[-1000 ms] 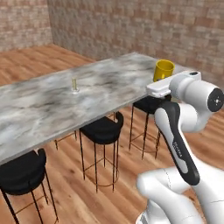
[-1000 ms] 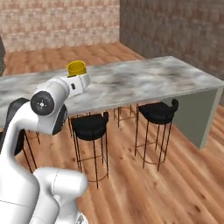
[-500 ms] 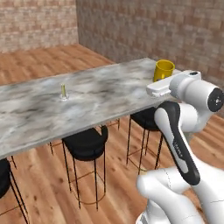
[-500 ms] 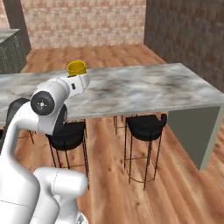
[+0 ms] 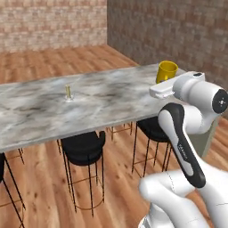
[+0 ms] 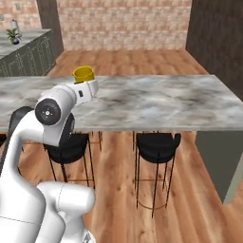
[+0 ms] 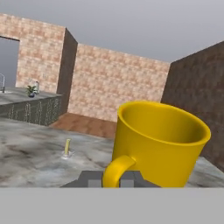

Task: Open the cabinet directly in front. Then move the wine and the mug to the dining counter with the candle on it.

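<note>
My gripper (image 7: 114, 180) is shut on the handle of the yellow mug (image 7: 159, 144), which it holds upright. Both base views show the mug (image 5: 167, 71) (image 6: 83, 74) raised just above the near edge of the dining counter (image 5: 102, 100) (image 6: 161, 102), a long grey-white marble slab. The thin pale-yellow candle (image 5: 68, 92) (image 7: 67, 147) stands on the slab to the left of the mug and farther along. The wine and the cabinet are out of view.
Black round stools (image 5: 83, 143) (image 6: 156, 142) stand under the near side of the counter. Wood floor lies all around, with brick walls behind. Low green cabinets (image 6: 28, 59) with a small plant (image 6: 13, 35) on their worktop are at the far left.
The base has driven, so the whole scene has shifted in both base views and the counter's end is now nearer. The mug stays in my shut gripper.
</note>
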You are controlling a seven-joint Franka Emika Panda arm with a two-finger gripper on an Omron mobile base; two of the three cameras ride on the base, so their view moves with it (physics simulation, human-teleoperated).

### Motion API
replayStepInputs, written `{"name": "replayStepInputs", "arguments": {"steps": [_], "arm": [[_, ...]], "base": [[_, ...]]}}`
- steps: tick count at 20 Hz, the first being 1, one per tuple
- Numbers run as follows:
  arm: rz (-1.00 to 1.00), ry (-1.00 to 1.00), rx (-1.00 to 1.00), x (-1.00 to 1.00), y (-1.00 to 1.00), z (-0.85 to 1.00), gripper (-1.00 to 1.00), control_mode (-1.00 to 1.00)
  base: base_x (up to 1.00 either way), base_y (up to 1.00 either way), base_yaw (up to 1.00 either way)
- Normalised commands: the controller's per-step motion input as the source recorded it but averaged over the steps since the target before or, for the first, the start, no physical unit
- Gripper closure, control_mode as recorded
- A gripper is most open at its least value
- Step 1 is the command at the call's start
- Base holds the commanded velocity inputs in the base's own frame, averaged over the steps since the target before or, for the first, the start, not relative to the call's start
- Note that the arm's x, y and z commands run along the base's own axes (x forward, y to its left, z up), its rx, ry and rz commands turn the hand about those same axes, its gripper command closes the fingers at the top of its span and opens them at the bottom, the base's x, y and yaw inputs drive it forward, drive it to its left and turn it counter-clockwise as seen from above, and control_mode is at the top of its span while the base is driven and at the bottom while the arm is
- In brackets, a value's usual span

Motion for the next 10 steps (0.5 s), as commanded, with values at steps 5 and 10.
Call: {"name": "replayStepInputs", "arguments": {"steps": [5,10], "arm": [[0.0,0.0,0.0,0.0,0.0,0.0,1.0,1.0],[0.0,0.0,0.0,0.0,0.0,0.0,1.0,1.0]], "base": [[0.0,-0.04,0.29],[0.25,-0.08,0.06]]}}
